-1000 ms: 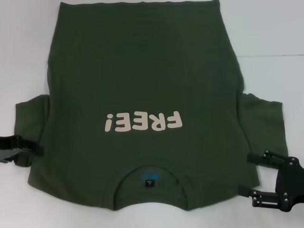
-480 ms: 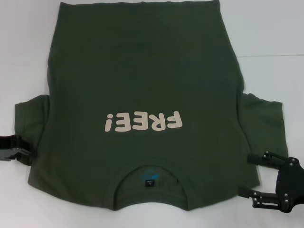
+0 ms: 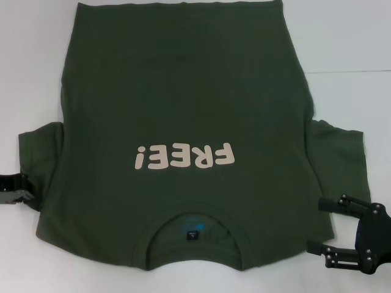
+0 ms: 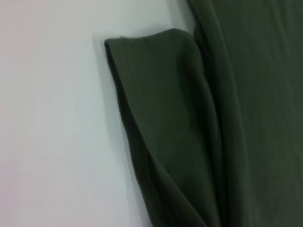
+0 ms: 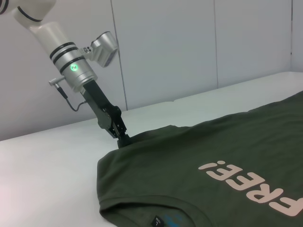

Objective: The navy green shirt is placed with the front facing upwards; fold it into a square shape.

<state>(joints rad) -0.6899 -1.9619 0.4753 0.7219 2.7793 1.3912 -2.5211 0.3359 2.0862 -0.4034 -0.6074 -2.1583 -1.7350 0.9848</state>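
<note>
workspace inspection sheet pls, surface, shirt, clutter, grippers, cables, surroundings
surface: white table, bare around the shirt
job's things: navy green shirt lying flat, front up, cream FREE! lettering showing, collar nearest the robot, both sleeves spread out, no fold made yet
clutter: nothing seen
grippers: left gripper at the edge of the shirt's sleeve on the robot's left side, grip not visible; right gripper open, by the shirt's shoulder on the robot's right side, holding nothing
cables: thin dark cable along the left arm's wrist; none on the table
surroundings: plain white panelled wall behind the table
</note>
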